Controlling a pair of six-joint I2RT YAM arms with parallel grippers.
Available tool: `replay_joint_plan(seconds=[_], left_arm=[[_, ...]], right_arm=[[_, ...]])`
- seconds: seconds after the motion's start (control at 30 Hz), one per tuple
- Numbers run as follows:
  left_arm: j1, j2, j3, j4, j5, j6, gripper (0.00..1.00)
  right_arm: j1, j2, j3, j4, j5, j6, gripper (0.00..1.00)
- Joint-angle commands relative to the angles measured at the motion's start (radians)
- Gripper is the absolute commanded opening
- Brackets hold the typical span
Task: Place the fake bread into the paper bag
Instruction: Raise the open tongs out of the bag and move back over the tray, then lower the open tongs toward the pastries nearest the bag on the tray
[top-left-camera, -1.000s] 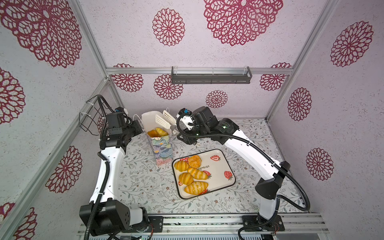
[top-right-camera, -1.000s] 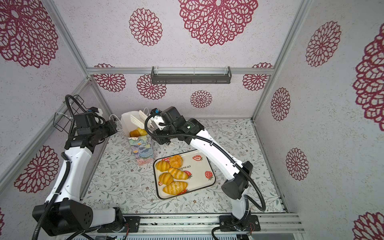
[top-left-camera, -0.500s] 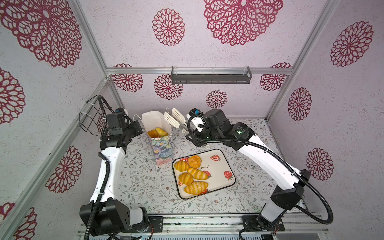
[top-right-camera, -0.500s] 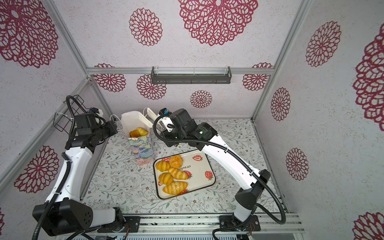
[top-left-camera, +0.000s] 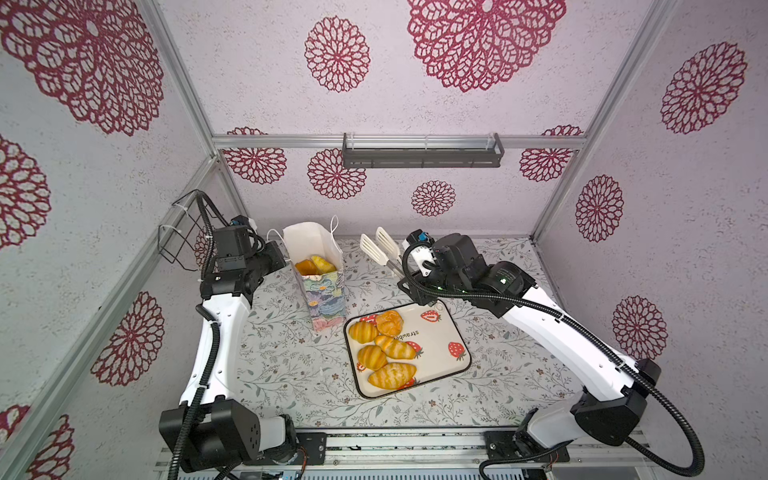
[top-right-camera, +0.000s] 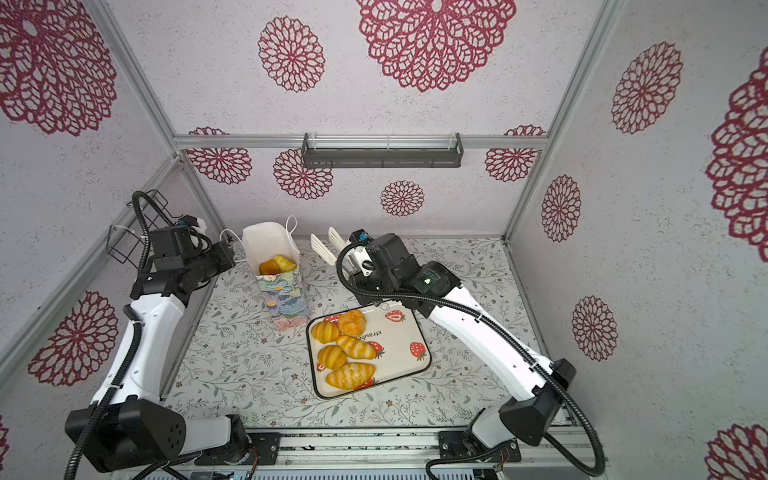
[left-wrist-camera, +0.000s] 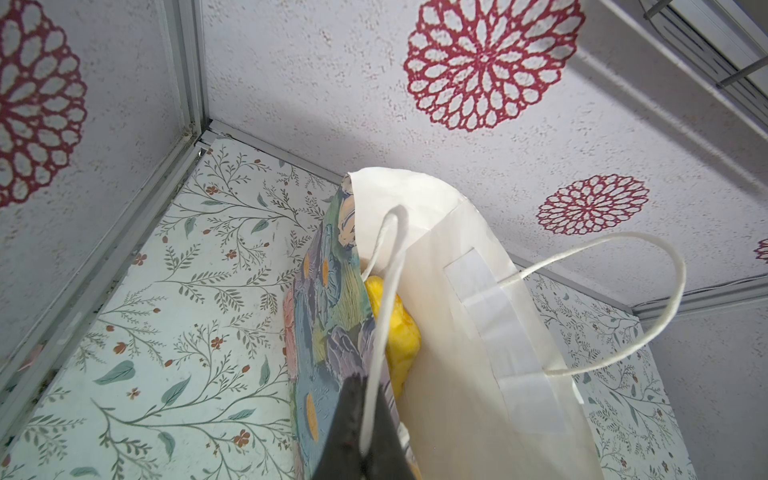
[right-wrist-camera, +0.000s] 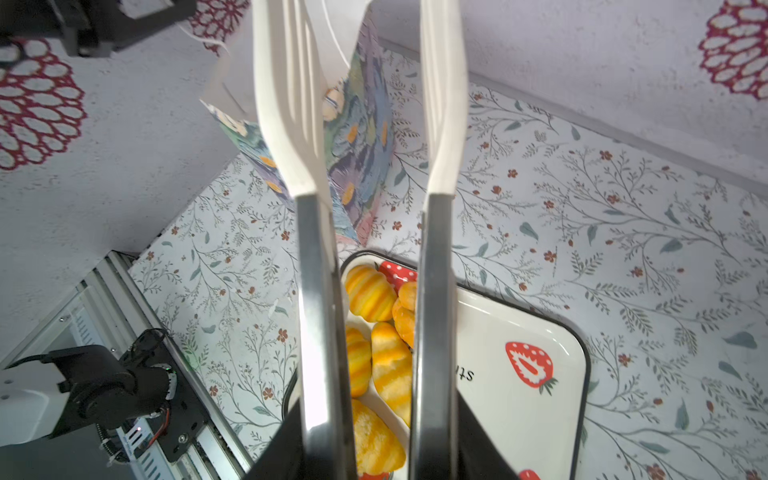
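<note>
cord (left-wrist-camera: 394, 224) tight in left end effector (left-wrist-camera: 368, 399), wrist view only; tongs (right-wrist-camera: 316, 249) in right one (right-wrist-camera: 380, 453)

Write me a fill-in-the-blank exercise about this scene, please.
The strawberry tray holds ___ pieces of fake bread.
The white-tipped tongs in the right end effector hold ___.
In both top views, ___ pieces show inside the paper bag, which the left end effector grips.
Missing: five; nothing; two.
</note>
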Motion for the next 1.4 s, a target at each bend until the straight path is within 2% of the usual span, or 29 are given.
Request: replay_joint_plan(seconds=[0.0,0.27,0.8,1.37], left_arm=[[-0.002,-0.013,-0.009,0.024,0.012,0.003,0.00],[-0.003,-0.012,-0.012,0.025,0.011,0.004,0.00],[-0.004,-0.009,-0.013,0.027,0.022,-0.002,0.00],[-0.005,0.001,-0.015,0.030,0.035,-0.009,0.00]], right_arm=[[-0.021,-0.064,-0.067,0.071,-0.005,0.054,0.41],[-0.060,-0.126,-0.217,0.105,-0.039,0.104,0.42],[-0.098,-0.148,-0.455,0.153,-0.090,0.211,0.41],[-0.091,-0.188,-0.627,0.216,-0.175,0.300,0.31]])
